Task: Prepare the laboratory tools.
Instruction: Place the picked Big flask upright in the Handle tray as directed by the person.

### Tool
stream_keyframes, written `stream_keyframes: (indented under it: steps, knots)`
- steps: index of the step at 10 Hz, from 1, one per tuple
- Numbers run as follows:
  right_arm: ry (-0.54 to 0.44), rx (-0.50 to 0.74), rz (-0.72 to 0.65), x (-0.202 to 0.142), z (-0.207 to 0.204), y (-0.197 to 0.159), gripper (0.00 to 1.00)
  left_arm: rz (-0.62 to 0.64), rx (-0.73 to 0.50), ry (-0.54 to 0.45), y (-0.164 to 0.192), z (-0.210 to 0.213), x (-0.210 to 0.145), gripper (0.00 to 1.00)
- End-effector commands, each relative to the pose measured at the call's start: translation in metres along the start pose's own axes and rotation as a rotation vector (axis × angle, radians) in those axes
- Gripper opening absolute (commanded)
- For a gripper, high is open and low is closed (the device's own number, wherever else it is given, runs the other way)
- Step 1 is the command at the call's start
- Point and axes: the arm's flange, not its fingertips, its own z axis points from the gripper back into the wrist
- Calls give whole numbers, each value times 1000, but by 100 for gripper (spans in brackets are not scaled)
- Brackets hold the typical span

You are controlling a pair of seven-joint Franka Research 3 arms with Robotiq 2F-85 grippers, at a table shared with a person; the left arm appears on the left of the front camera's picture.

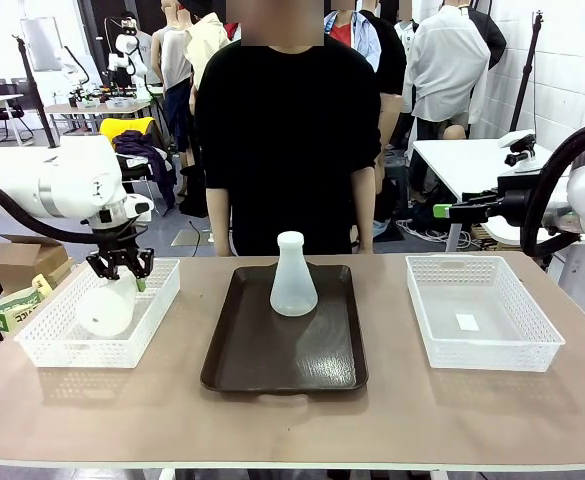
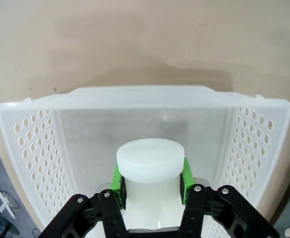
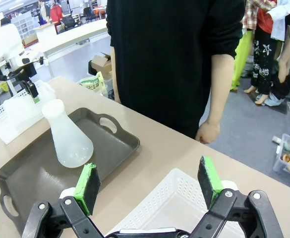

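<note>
Left gripper [image 2: 152, 183]: green pads clamped on the neck of a frosted flask [image 2: 149, 166], long axis between the fingers, mouth toward the wrist, over the left mesh basket [image 2: 30, 153]. Right gripper [image 3: 147, 183]: fingers spread, empty. Second flask [image 1: 293, 275] upright on brown tray [image 1: 322, 350].

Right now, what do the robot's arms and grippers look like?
Both arms are glossy white with rounded joints and black cables. The left gripper is black with jointed linkage fingers; the right gripper is likewise black, with bright green pads and silver screws at the finger joints.
</note>
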Motion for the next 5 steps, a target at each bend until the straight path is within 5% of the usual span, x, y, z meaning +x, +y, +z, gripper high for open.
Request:
stream_keyframes:
  steps: [1,5]
  knots:
    - [12,4,-5,0,0,0,100,-27,-22,1,3,23,-18,0]
    - [12,4,-5,0,0,0,100,-128,-58,-96,-2,89,-51,0]
